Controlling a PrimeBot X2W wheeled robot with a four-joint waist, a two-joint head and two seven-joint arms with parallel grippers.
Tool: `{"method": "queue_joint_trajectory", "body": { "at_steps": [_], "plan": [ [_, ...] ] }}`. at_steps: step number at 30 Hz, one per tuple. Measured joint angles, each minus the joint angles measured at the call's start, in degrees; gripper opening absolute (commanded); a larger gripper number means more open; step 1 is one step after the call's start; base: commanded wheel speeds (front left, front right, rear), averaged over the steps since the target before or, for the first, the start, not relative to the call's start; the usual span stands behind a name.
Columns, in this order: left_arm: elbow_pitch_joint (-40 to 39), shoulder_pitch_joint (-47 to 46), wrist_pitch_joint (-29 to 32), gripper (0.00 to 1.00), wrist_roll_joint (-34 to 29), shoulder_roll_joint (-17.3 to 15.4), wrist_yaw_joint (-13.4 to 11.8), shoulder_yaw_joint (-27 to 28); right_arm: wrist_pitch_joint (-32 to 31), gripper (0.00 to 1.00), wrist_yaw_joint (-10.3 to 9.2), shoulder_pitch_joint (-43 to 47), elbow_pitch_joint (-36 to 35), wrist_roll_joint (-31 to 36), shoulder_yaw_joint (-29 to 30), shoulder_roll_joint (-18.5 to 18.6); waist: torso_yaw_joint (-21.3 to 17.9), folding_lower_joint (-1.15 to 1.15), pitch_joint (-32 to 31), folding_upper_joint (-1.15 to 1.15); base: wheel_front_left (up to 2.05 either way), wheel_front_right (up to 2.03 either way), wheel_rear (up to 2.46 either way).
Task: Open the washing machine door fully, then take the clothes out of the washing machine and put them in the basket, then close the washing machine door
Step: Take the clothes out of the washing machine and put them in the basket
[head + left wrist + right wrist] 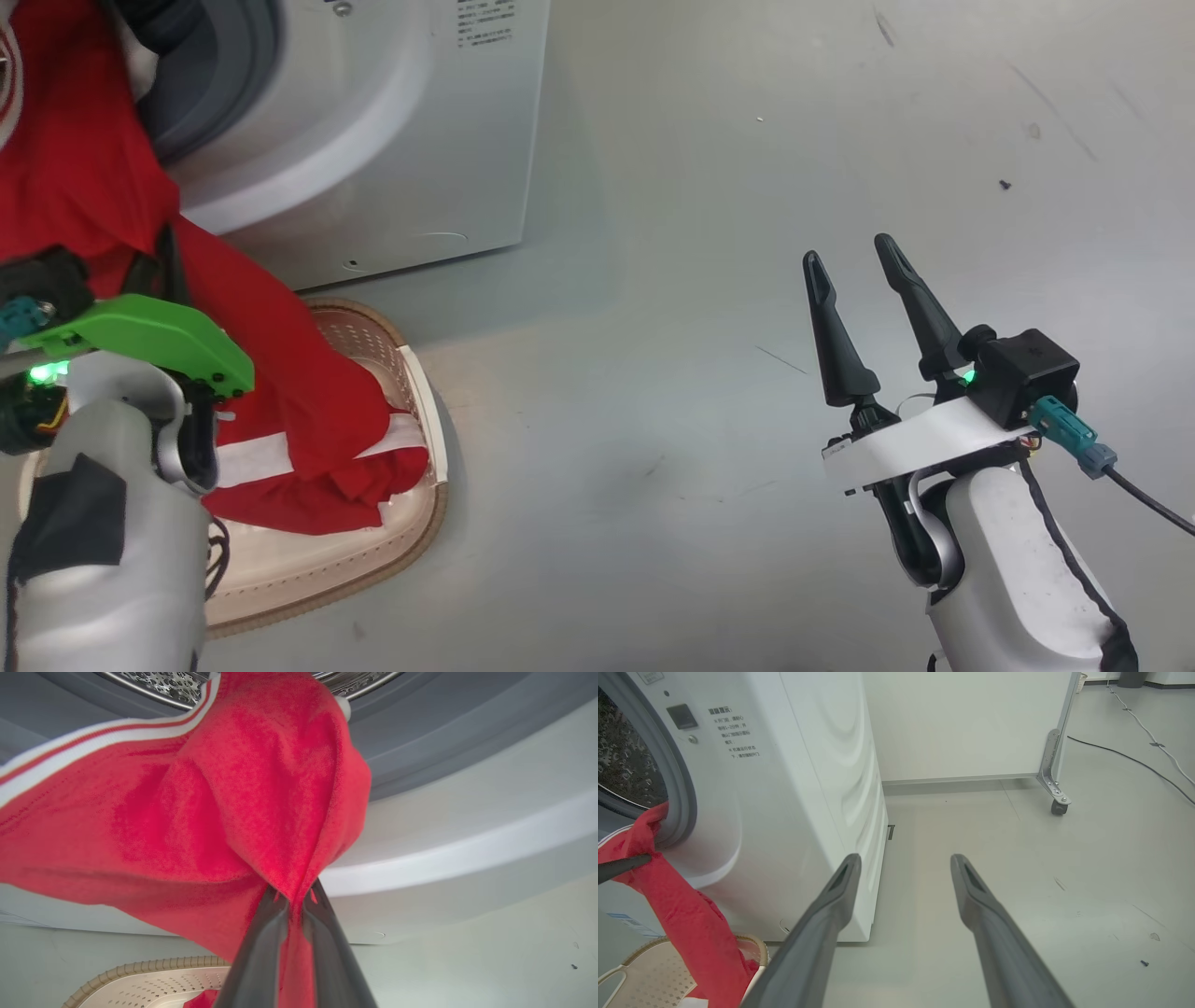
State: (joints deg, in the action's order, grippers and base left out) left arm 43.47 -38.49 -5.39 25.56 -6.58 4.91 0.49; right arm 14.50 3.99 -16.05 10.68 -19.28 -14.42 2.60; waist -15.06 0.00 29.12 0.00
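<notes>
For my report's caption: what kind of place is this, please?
Probably a test lab arranged as a laundry corner: a washing machine on a grey floor, a wheeled white partition, loose cables.

The floor [1017, 868] is smooth and pale grey, with thin scratches and small dark marks. A tiny dark speck [1144, 963] lies on it. A big white board [962, 723] stands at the back on a metal leg [1048, 758] with a small wheel [1058, 808]. A black cable [1125, 758] and a white cable [1134, 718] run across the floor beside it. A dark bin [1133, 677] stands far back near the white cable
</notes>
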Motion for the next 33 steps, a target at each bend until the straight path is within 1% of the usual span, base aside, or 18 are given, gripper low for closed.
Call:
{"method": "queue_joint_trajectory", "body": {
  "at_steps": [6, 13, 18, 21, 27, 31, 33],
  "plan": [
    [0.4, 2.2, -3.1, 0.00, 0.0, 2.4, 0.7, -1.3, 0.0, 1.00, 0.47, 0.0, 1.0, 0.9, 0.5, 0.3, 2.9, 0.00, -2.5, 0.00, 0.00, 0.00, 0.00],
    [0.4, 5.3, -5.8, 0.00, -0.8, 2.6, 1.5, -4.4, 0.0, 1.00, 0.64, 1.1, 2.4, 1.3, 0.7, 0.9, 6.9, 0.00, -6.5, 0.00, 0.00, 0.00, 0.00],
    [0.5, 7.9, -5.9, 0.00, -2.2, 2.9, 1.7, -6.3, 0.0, 1.00, 0.67, 2.8, 3.4, 1.5, 0.5, 0.9, 9.3, 0.00, -9.0, 0.00, 0.00, 0.00, 0.00],
    [0.6, 9.9, -6.2, 0.00, -2.2, 2.9, 1.8, -6.6, 0.0, 1.00, 1.01, 3.1, 3.8, 1.6, -0.2, 0.9, 10.4, 0.00, -10.5, 0.00, 0.00, 0.00, 0.00],
    [0.1, 12.3, -6.8, 0.00, -3.1, 2.2, 2.0, -7.2, 0.0, 1.00, 1.46, 3.7, 4.5, 1.8, -1.8, 0.8, 11.4, 0.00, -13.1, 0.00, 0.00, 0.00, 0.00],
    [0.3, 13.8, -6.7, 0.00, -3.6, 2.1, 2.0, -8.6, 0.0, 1.00, 1.48, 3.7, 4.6, 1.8, -2.4, 0.8, 11.0, 0.00, -13.8, 0.00, 0.00, 0.00, 0.00],
    [0.7, 14.5, -5.6, 0.00, -3.7, 2.0, 2.0, -9.5, 0.0, 1.00, 1.49, 3.7, 4.6, 1.8, -2.6, 0.8, 10.5, 0.00, -13.8, 0.00, 0.00, 0.00, 0.00]
  ]
}}
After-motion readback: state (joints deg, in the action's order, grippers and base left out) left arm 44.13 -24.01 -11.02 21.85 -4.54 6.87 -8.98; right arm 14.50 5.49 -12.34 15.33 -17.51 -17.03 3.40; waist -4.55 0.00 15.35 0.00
